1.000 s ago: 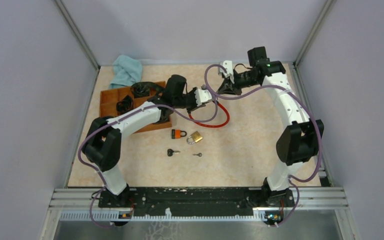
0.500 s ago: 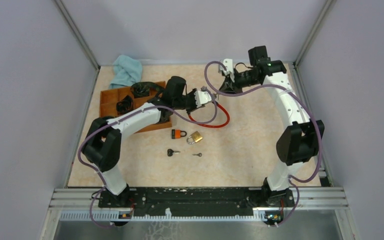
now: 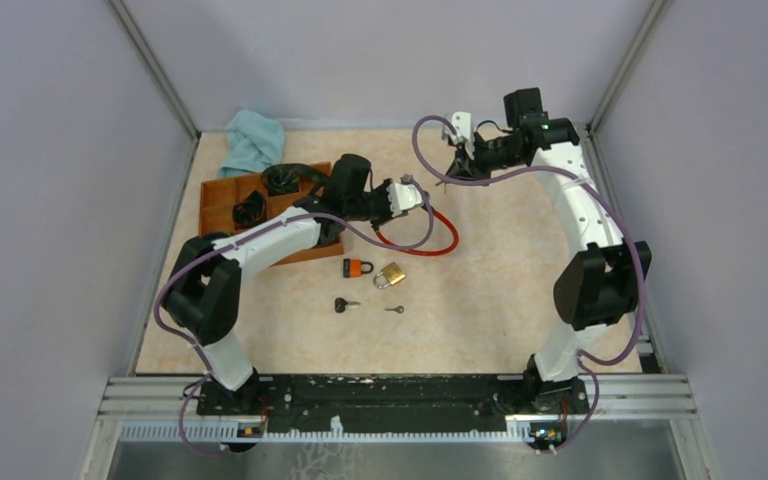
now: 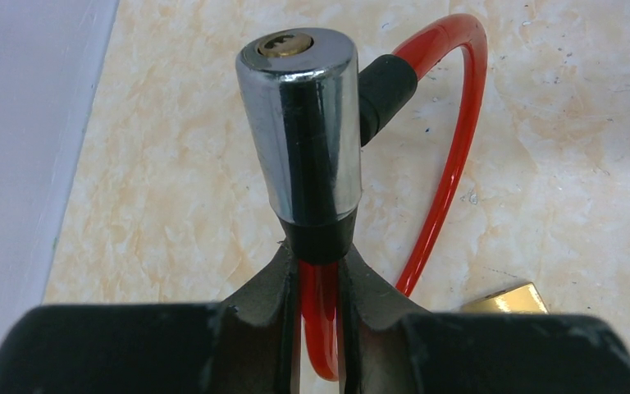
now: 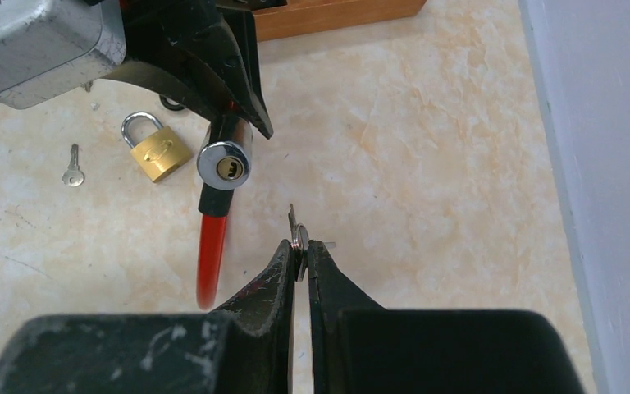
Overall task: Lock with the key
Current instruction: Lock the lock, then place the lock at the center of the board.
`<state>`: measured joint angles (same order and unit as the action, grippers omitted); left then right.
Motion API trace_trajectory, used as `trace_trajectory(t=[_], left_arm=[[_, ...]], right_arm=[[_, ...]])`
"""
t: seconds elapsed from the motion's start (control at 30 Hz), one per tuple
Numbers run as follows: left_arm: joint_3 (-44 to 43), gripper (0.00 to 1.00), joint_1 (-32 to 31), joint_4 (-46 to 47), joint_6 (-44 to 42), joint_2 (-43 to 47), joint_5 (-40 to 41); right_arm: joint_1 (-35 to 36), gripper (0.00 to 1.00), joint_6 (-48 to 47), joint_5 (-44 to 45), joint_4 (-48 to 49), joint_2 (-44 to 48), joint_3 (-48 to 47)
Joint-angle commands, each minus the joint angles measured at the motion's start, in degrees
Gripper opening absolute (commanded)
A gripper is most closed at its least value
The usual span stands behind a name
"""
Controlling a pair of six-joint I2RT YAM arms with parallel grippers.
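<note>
1. Left wrist view. I read the left gripper (image 4: 320, 256) as clamped on the red cable (image 4: 453, 148) of the cable lock, just below the black collar under the chrome lock cylinder (image 4: 299, 131). The cylinder stands upright above the jaws. Only this view shows the brass keyway on its end face from the gripper's side. A corner of the brass padlock (image 4: 504, 299) shows at the lower right.

2. Right wrist view. The right gripper (image 5: 299, 248) is pinched together on the small key (image 5: 298, 231), whose blade sticks out past the fingertips. Only this view shows the key in the grip. The cylinder's keyway faces this camera. The key sits below and to the right of that face, near it but apart from it. The cable hangs down from the cylinder to the table.

3. Top external view. Only this view gives the full layout:
- an orange padlock (image 3: 358, 267) just beside the brass padlock;
- a black-headed key (image 3: 344, 305) and a small loose key (image 3: 395, 309) nearer the bases;
- a wooden tray (image 3: 222, 195) under the left arm;
- a blue cloth (image 3: 253, 140) at the far left.

The held key is too small to make out here.
</note>
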<state>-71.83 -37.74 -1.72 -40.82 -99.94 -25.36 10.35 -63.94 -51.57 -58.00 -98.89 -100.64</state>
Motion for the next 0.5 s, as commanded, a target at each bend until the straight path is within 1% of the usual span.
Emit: trace_trajectory(t=[0.0,0.1,0.2,0.3,0.47], left_arm=[[1.4,0.0,-0.3,-4.9,0.3,0.4,-0.5],[1.3,0.0,-0.3,-4.7,0.6,0.4,-0.5],[0.8,0.0,-0.3,-4.4,1.5,0.4,0.0],[-0.9,0.0,-0.2,-4.2,4.5,-0.1,1.2],[-5.4,0.0,1.0,-4.1,11.4,-1.6,1.3]], right_arm=[[-1.0,0.0,1.6,-1.2,1.2,2.1,-3.9],[-1.6,0.0,3.3,-1.4,2.1,2.5,-3.7],[-2.7,0.0,7.0,-1.4,4.2,2.8,-3.1],[-4.0,0.0,14.7,-0.1,10.3,3.7,-0.5],[-6.5,0.0,26.2,3.5,22.0,9.1,6.6]])
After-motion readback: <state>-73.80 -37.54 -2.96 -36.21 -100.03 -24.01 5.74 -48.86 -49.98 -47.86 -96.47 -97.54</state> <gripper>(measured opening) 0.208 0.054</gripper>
